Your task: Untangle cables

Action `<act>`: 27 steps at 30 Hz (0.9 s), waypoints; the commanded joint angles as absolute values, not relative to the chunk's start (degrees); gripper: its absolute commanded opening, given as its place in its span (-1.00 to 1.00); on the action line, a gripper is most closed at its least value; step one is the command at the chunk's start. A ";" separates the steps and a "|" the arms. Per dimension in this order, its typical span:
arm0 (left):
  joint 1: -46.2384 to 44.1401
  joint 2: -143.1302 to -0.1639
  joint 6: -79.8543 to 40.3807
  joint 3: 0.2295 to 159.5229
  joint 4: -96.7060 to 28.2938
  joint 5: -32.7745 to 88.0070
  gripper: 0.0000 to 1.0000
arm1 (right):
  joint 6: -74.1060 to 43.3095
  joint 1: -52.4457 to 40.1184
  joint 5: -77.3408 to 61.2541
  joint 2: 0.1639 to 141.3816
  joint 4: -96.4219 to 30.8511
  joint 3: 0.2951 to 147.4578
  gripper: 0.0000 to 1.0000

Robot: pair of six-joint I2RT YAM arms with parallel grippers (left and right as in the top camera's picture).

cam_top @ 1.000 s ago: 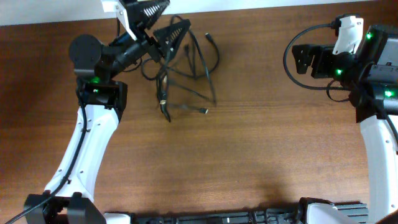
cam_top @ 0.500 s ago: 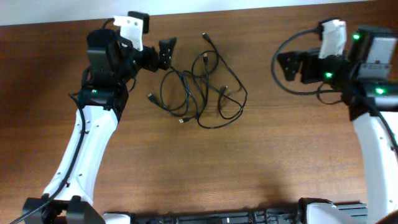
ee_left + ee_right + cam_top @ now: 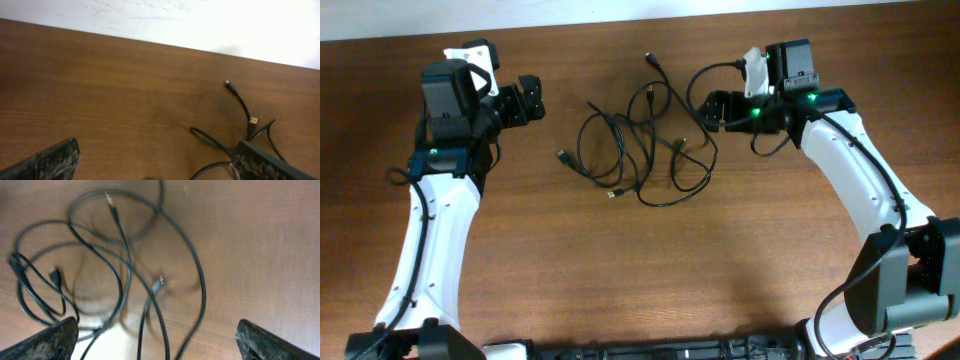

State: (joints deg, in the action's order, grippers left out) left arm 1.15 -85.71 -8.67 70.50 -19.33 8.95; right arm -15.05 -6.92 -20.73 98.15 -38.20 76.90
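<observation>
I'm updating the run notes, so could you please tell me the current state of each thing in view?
cables: tangled in overlapping loops, lying loose on the table, held by neither gripper.
left gripper: open, empty, off to the cables' left.
right gripper: open, empty, near the cables' right side.

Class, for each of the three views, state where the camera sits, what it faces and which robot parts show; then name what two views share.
Overhead: above the table, looking straight down; both arms, with left gripper and right gripper open either side of the cables.
Left wrist: on the left arm, facing across the table toward its far edge; its fingers fill the bottom corners.
Right wrist: on the right arm, looking down at the cables; its fingers likewise.
Shared: both wrist views show the cables.
</observation>
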 commanded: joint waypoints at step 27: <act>1.23 -84.40 -9.17 70.65 -19.42 10.28 0.98 | -31.20 -11.51 -14.46 100.51 -33.76 77.06 -0.92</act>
State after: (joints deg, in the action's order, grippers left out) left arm 1.15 -85.71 -8.67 70.50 -19.53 9.56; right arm -35.51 -11.77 -18.13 106.17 -33.36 71.68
